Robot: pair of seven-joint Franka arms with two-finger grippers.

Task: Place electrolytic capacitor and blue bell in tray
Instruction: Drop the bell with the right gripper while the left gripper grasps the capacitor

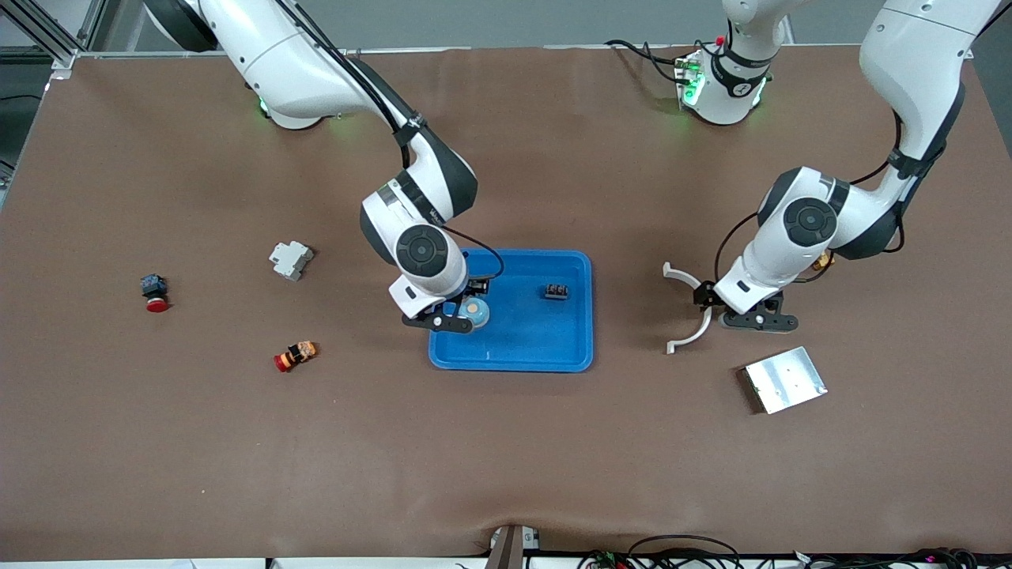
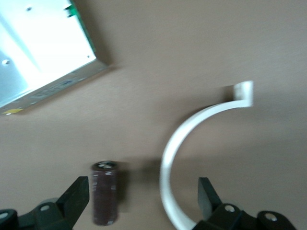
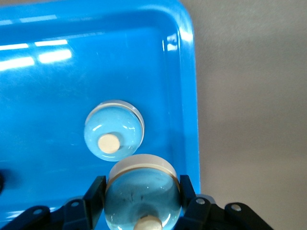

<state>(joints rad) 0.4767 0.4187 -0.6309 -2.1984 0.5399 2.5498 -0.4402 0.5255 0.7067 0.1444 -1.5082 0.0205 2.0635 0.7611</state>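
My right gripper (image 1: 462, 314) is shut on the blue bell (image 3: 143, 196), a pale blue dome with a white rim and a cream button. It hangs over the tray (image 1: 545, 348), near the rim at the right arm's end. On the tray's glossy floor (image 3: 48, 120), a second blue bell sits. My left gripper (image 2: 142, 196) is open and low over the table. The electrolytic capacitor (image 2: 104, 191), a dark brown cylinder, stands between the fingers, close to one finger (image 2: 76, 196). In the front view my left gripper (image 1: 711, 304) hides the capacitor.
A white curved strip (image 2: 177, 153) lies partly between the left fingers, beside the capacitor. A silver metal plate (image 1: 784, 379) lies nearer the front camera. A small black block (image 1: 556, 292) lies in the tray. A white module (image 1: 290, 259), a red button (image 1: 155, 294) and a red-orange part (image 1: 296, 356) lie toward the right arm's end.
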